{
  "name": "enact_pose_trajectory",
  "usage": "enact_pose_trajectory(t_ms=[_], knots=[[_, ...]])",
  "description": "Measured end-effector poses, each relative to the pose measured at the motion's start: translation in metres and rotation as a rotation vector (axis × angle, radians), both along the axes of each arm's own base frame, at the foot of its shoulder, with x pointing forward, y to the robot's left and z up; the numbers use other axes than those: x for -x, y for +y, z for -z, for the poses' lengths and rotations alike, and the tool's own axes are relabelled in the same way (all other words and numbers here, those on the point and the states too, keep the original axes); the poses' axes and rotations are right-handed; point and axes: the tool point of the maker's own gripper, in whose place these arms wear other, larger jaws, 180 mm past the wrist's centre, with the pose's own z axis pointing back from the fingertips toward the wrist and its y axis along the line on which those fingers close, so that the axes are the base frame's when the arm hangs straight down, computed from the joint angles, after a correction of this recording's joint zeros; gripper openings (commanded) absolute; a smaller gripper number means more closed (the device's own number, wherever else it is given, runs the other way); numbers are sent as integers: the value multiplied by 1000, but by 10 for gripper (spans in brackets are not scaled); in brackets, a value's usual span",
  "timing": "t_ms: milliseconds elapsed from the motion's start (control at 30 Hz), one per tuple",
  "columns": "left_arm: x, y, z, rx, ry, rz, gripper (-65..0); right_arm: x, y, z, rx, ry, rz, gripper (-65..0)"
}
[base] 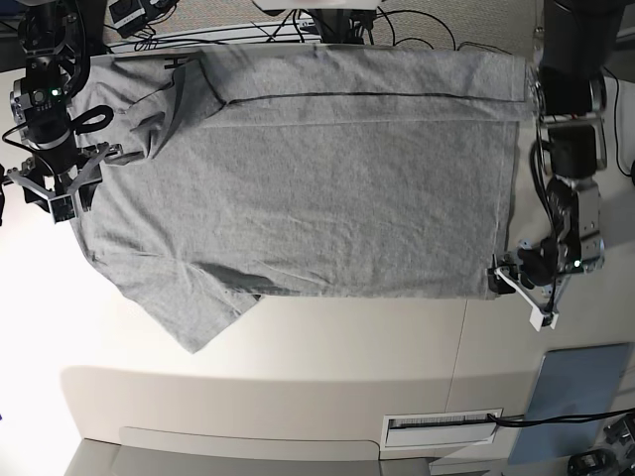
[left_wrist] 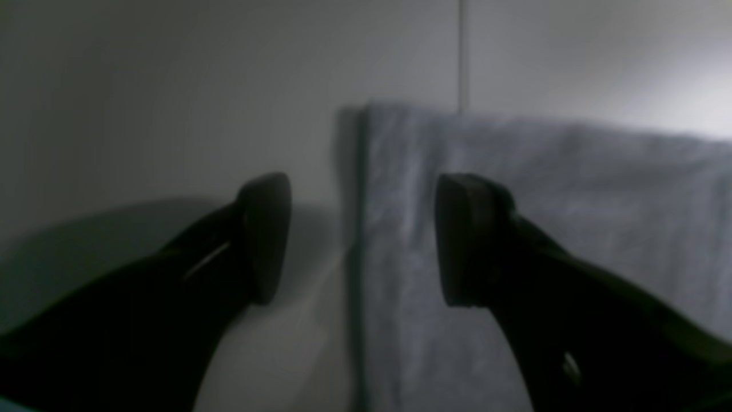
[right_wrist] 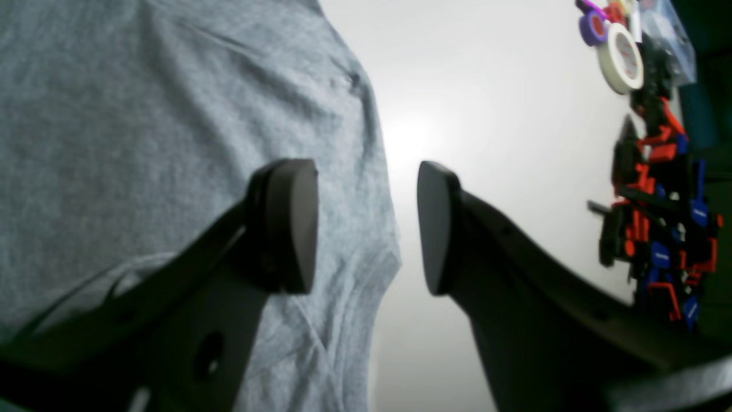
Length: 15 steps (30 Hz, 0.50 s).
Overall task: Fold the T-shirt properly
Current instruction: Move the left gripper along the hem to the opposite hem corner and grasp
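Observation:
The heather-grey T-shirt [base: 298,188] lies spread flat on the white table [base: 298,367], sleeves at the base view's left and hem at its right, with a fold line along its far edge. No lettering shows. My left gripper [base: 522,294] is open at the hem's near corner. In the left wrist view it [left_wrist: 366,240] straddles the shirt's [left_wrist: 514,189] straight edge, one finger over cloth and one over bare table. My right gripper [base: 60,194] is open at the shirt's left edge. In the right wrist view it [right_wrist: 366,226] straddles the cloth's [right_wrist: 143,126] edge.
A flat blue-grey pad [base: 581,391] lies at the near right of the table. A heap of red, blue and black parts [right_wrist: 657,223] and tape rolls [right_wrist: 620,57] sits beyond the right gripper. Cables [base: 417,25] run along the far edge. A slotted plate [base: 442,426] sits near the front.

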Motion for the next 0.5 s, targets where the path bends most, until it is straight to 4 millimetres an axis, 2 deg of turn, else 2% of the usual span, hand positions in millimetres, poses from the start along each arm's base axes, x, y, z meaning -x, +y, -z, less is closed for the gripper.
enact_pose_trajectory(t_ms=[133, 233, 367, 433, 500], knots=[[-3, 8, -1, -16, 18, -44, -253, 0, -1, -1, 6, -7, 6, -369], [-2, 6, 0, -14, 31, -42, -253, 0, -1, -1, 6, -5, 1, -369], [2, -6, 0, 16, 38, 36, -253, -5, 26, 18, -84, 35, -73, -369], [-1, -13, -3, 56, 19, 52, -253, -9, 33, 29, -133, 45, -53, -369], [-6, -15, -8, 75, -18, 45, -253, -14, 33, 30, -151, 36, -39, -369]])
